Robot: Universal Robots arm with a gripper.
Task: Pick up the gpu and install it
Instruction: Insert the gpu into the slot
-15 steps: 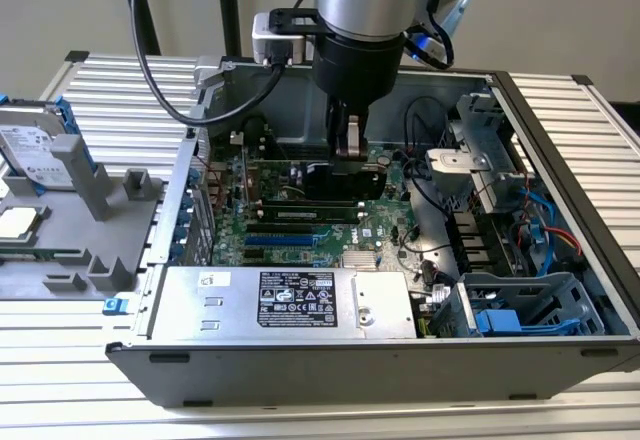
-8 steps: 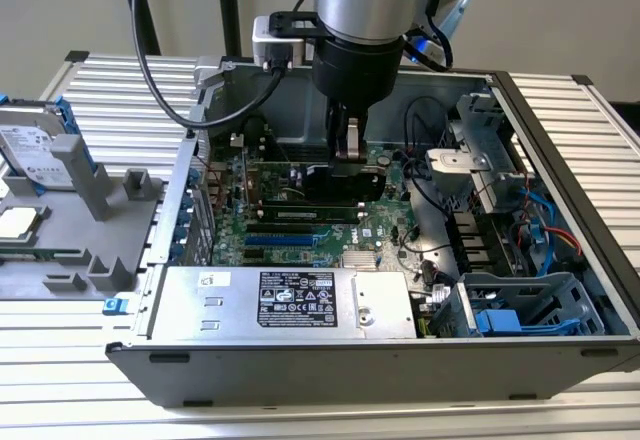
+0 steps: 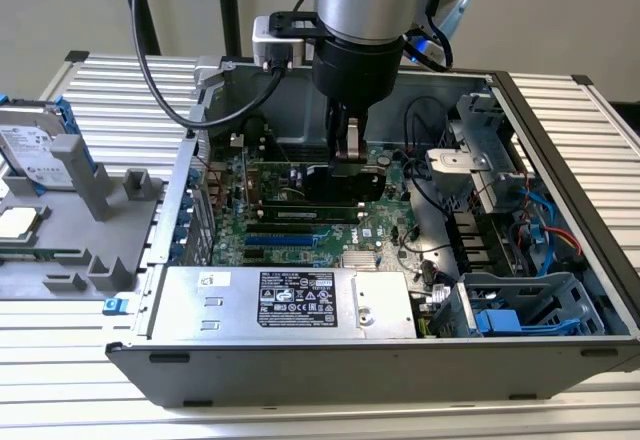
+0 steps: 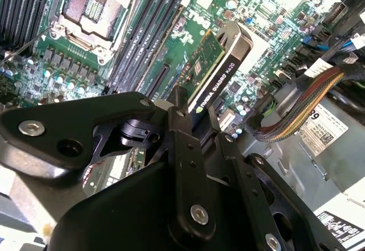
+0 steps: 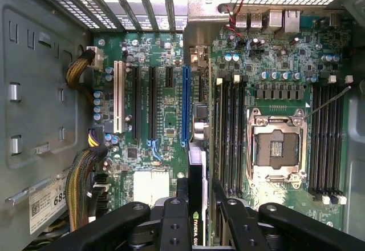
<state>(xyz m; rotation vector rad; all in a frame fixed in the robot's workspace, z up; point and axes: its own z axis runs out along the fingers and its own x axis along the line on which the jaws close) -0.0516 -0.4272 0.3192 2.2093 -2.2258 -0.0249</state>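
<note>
Tool: my tool (image 4: 191,122) is clenching the gpu (image 4: 219,71) by its top edge, inside the open computer case (image 3: 560,120).
Gpu: standing on edge over the motherboard (image 5: 165,108), just beside the blue slot (image 5: 184,105), bracket end toward the case's rear wall.

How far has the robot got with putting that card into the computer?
The pickup looks done: the gripper is shut on the gpu and holds it inside the open computer case, above the motherboard. In the first wrist view the card stands edge-on over the expansion slots. Whether it is seated yet cannot be told.
</note>
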